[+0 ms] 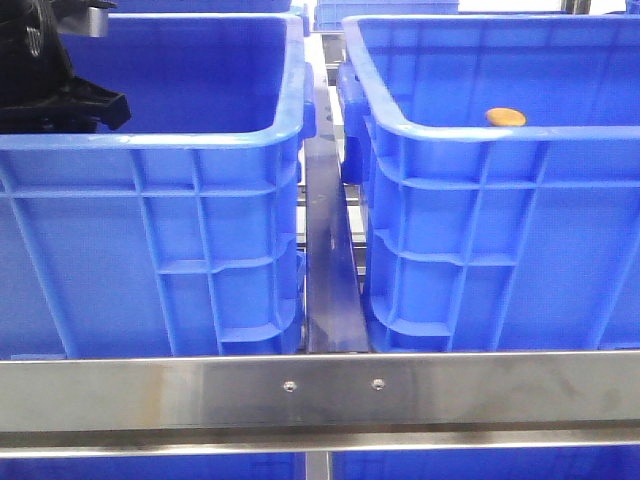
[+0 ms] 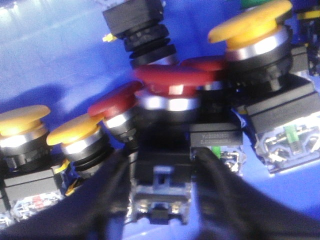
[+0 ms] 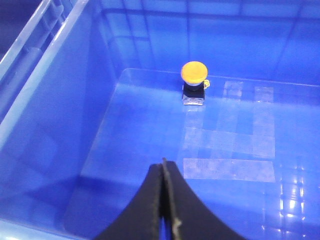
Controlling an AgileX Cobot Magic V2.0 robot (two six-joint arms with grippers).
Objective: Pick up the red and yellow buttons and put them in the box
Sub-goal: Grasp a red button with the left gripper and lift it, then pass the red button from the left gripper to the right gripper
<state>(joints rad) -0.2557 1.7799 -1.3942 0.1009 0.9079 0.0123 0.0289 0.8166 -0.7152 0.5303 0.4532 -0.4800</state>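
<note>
In the left wrist view several red and yellow mushroom-head buttons lie heaped on a blue crate floor. My left gripper (image 2: 162, 157) has its two black fingers pressed against the sides of the black body of a red button (image 2: 167, 80) in the middle of the heap. In the front view only the left arm (image 1: 60, 90) shows, reaching into the left crate (image 1: 150, 140). One yellow button (image 3: 194, 72) stands alone on the floor of the right crate (image 1: 480, 130); it also shows in the front view (image 1: 505, 117). My right gripper (image 3: 163, 165) is shut and empty above that floor, well short of the yellow button.
Another red button (image 2: 112, 102) and yellow buttons (image 2: 75, 130) (image 2: 252, 17) crowd close around the gripped one. A steel rail (image 1: 320, 385) runs along the front, and a narrow metal strip (image 1: 325, 250) lies in the gap between the crates. Clear tape patches (image 3: 227, 167) mark the right crate's floor.
</note>
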